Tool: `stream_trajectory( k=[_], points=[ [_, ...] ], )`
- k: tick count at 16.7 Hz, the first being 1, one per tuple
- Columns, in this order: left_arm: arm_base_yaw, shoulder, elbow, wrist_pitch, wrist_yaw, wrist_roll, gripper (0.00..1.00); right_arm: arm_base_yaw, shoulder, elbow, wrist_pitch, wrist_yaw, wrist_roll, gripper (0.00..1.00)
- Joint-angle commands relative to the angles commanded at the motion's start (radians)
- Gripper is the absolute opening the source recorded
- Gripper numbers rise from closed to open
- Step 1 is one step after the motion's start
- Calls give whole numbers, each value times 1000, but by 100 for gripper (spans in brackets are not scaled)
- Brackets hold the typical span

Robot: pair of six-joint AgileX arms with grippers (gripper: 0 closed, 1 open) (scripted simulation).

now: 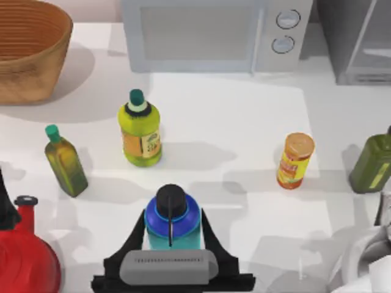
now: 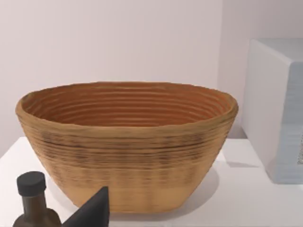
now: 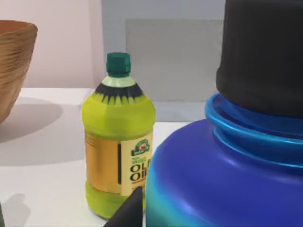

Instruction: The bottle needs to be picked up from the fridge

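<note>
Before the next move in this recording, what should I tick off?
1. Right hand around the bottle: ok.
2. Bottle upright, cap on top: ok.
3. Bottle in the fridge: not ok. It is at the bottom middle of the top view, far from the fridge.
4. Bottle lifted off the table: cannot tell.
5. Oil bottle and can stand apart from it: ok.
6. Left arm out of the way at the table's left: ok.
</note>
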Motion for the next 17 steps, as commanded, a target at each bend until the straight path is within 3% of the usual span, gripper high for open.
stream_trajectory(
  k=[8, 13, 17],
  points=[
    [0, 0, 0, 0, 0, 0, 100, -135, 148, 44, 178, -134, -72, 0],
    [0, 0, 0, 0, 0, 0, 100, -145, 156, 49, 191, -143, -76, 0],
    [0, 0, 0, 0, 0, 0, 100, -145, 156, 49, 191, -143, -76, 30]
  ],
)
